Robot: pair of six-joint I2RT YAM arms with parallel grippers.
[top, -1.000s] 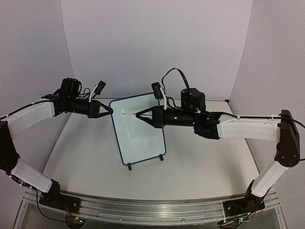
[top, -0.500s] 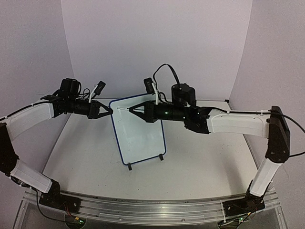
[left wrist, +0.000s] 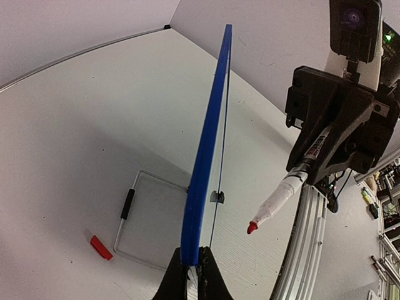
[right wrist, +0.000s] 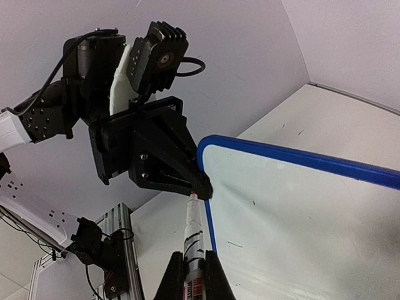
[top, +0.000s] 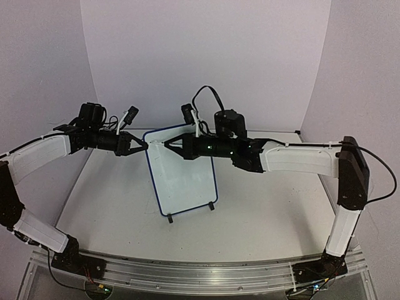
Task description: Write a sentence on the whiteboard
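A small whiteboard (top: pixel 183 178) with a thin blue frame stands upright on its two black feet near the middle of a pale surface (top: pixel 269 212), between two robot arms that reach in from either side. Its white face looks blank: no red words show in any view, only a few tiny dark specks, so the sentence appears not yet begun and all of the writing seems left to do. The left claw (top: pixel 143 145) is closed on the board's upper left corner and pinches the blue edge, which appears to steady the board for writing. The right claw (top: pixel 175 144) is closed around a white marker (left wrist: pixel 279 199) with a red tip, uncapped and pointing toward the board. In the right wrist view, the tip sits close to the upper left corner of the white face, just beside the left claw's fingers. In the left wrist view, which shows the board edge-on, a clear gap separates the red tip from the board's face, so the marker is near but not touching. A small red piece (left wrist: pixel 100 247), possibly the marker's cap, lies on the surface behind the board.
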